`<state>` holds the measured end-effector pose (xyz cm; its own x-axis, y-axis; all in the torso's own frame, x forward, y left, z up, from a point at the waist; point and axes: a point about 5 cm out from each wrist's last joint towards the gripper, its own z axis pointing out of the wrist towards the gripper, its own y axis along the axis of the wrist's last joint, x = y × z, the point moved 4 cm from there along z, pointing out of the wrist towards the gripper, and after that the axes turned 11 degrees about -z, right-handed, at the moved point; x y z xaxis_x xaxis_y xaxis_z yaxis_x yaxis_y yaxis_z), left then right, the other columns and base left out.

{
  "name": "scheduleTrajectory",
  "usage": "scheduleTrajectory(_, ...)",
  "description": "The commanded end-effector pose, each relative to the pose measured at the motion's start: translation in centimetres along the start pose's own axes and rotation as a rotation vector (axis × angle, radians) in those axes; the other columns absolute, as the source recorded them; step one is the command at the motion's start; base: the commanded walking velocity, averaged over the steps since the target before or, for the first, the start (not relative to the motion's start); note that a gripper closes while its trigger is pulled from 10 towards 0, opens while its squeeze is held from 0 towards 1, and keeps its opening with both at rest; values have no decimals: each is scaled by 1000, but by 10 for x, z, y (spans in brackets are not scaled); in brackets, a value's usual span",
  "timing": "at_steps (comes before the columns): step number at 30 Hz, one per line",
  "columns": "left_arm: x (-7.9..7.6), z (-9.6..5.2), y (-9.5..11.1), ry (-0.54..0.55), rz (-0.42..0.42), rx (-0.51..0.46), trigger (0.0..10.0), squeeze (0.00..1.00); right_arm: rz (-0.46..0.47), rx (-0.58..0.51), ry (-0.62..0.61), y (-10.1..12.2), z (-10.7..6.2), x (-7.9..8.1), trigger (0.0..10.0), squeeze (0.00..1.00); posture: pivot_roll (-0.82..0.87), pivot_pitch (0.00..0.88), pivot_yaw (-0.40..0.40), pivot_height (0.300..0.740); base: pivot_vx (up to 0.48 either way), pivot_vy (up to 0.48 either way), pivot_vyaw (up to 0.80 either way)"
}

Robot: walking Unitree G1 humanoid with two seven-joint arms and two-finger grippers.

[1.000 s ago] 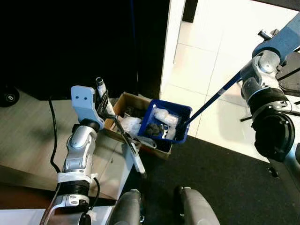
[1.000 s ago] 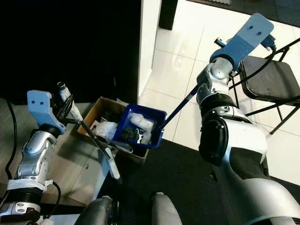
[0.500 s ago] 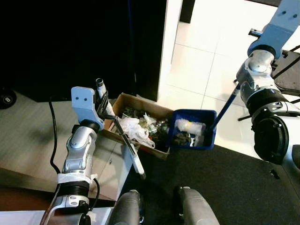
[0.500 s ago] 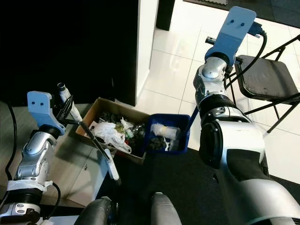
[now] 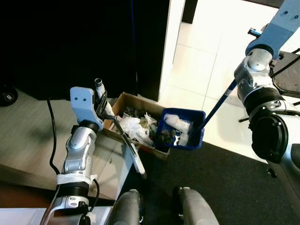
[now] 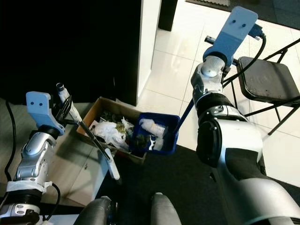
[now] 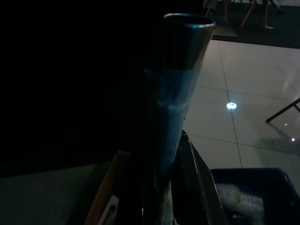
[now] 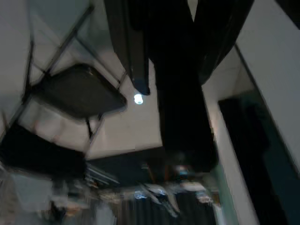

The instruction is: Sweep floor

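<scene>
A blue dustpan (image 5: pixel 180 130) holding white and dark scraps hangs tilted over the right end of an open cardboard box (image 5: pixel 129 97). More crumpled trash (image 5: pixel 133 127) lies in the box. The pan's long blue handle (image 5: pixel 216 103) runs up to my raised right arm. In the right wrist view my right gripper (image 8: pixel 178 56) is shut on that dark handle. My left gripper (image 5: pixel 102 101) is shut on a metal broom stick (image 7: pixel 176 93) wrapped in white tape, which slants down past the box front (image 5: pixel 125 138).
A white wall edge (image 5: pixel 171 42) stands behind the box, with a dark room to its left. White tiles (image 5: pixel 197 65) spread to the right, where a black folding chair (image 6: pixel 267 79) stands. A black mat (image 5: pixel 220 187) lies under my legs (image 5: pixel 126 208). A cable (image 5: pixel 52 136) hangs left.
The dustpan swung right, off the box, then came back left over the box's right end. The left arm and broom stick have stayed still.
</scene>
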<state>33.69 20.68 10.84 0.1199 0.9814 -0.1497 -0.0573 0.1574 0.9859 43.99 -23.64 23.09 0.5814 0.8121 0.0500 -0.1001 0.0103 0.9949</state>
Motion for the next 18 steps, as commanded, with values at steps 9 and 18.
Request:
scheduleTrajectory(9,-5,2,10,-17,4,-45,10000,0,103,76,-8,-4,1,1,10000,0,129,57,-79,740,0,0,0)
scheduleTrajectory(18,-4,2,11,-10,5,-49,10000,0,72,124,25,-9,-4,13,10000,0,133,55,-88,740,0,0,0)
